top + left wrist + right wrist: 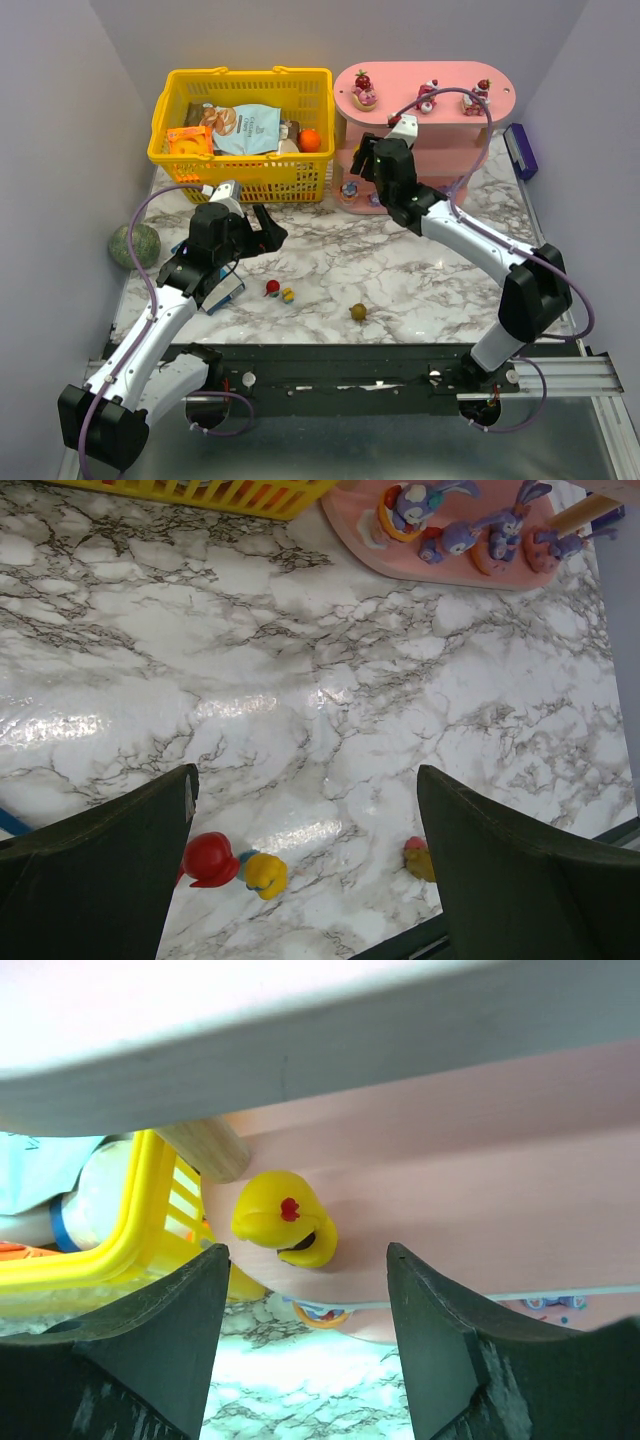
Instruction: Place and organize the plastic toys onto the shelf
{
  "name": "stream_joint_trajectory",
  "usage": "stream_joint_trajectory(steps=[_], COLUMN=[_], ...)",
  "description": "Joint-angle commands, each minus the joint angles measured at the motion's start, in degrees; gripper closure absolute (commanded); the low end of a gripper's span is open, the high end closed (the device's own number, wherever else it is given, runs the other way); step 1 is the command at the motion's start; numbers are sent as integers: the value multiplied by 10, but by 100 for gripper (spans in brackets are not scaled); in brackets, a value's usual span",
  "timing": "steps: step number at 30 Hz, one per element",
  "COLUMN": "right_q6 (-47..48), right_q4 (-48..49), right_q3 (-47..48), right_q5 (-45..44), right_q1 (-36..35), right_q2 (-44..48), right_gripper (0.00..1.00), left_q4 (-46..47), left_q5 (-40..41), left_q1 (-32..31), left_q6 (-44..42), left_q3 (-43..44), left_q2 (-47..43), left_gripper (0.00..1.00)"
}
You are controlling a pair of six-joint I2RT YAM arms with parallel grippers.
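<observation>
The pink three-tier shelf [500, 100] stands at the back right. Three strawberry-topped toys, one of them [363, 92], sit on its top board. Purple bunny toys [470, 535] stand on its bottom board [360, 555]. A yellow toy [285, 1218] with a red mark lies on the middle board [480, 1200]; my right gripper [305, 1260] is open just in front of it, empty. My left gripper [305, 800] is open above the marble table, over a red toy [210, 860], a yellow toy [265, 874] and an olive toy [418, 858]. These also show in the top view, the red toy [272, 288] leftmost.
A yellow basket [240, 80] of snack packets with an orange ball [310, 141] stands left of the shelf. A green speckled ball [135, 246] lies at the table's left edge. A purple box [520, 150] lies right of the shelf. A blue-edged flat thing [225, 292] lies under my left arm.
</observation>
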State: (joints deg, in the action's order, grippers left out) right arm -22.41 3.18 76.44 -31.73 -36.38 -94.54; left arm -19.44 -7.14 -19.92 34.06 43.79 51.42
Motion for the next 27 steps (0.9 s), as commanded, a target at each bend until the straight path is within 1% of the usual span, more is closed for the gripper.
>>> stream_joint_trajectory(steps=[1, 4, 5, 7, 9, 11, 12, 13, 14, 16, 17, 18, 20, 21, 23, 24, 26, 27], right_q6=[5, 2, 2, 2, 1, -6, -10, -11, -11, -5, -3, -3, -7, -12, -11, -2, 15, 31], right_q4=[-12, -30, -30, -68, -101, -122, -134, -140, -148, -171, -172, -168, -155, -136, -108, -79, -47, -4], right_q3=[-19, -39, -45, -62, -79, -114, -129, -158, -170, -197, -225, -240, -282, -291, -309, -317, -320, -321], right_q5=[23, 43, 50, 69, 80, 110, 124, 152, 160, 180, 189, 199, 235, 244, 252, 253, 264, 275], right_q1=[-3, -3, -3, -4, -6, -8, -12, -17, -23, -53, -65, -89, -112, -137, -166, -196, -222, -242], right_q2=[46, 71, 93, 114, 154, 189, 221, 234, 246, 275, 284, 289, 298, 298, 291, 283, 250, 237], right_gripper=[28, 28, 28, 28, 28, 28, 28, 28, 28, 28, 28, 28, 28, 28, 28, 28, 28, 28], left_q4=[-1, 2, 1, 3, 3, 5, 5, 6, 6, 7, 7, 7, 7, 7, 7, 6, 2, 0], left_q5=[4, 2, 3, 1, 3, 0, -1, -2, -4, -7, -8, -9, -11, -14, -20, -21, -22, -21], left_q1=[3, 3, 3, 3, 3, 3, 3, 4, 4, 4, 4, 4, 4, 4, 4, 4, 4, 4], left_q6=[-1, 0, 0, 1, 2, 3, 4, 6, 6, 8, 11, 14, 21, 22, 28, 33, 36, 38], left_q3=[2, 0, 0, -1, -2, -4, -5, -5, -6, -8, -9, -12, -14, -17, -20, -20, -21, -20], left_q2=[-14, -16, -17, -18, -19, -21, -22, -23, -23, -23, -25, -26, -26, -26, -28, -28, -33, -36], left_gripper=[1, 1, 1, 1, 1, 1, 1, 1, 1, 1, 1, 1, 1, 1, 1, 1, 1, 1])
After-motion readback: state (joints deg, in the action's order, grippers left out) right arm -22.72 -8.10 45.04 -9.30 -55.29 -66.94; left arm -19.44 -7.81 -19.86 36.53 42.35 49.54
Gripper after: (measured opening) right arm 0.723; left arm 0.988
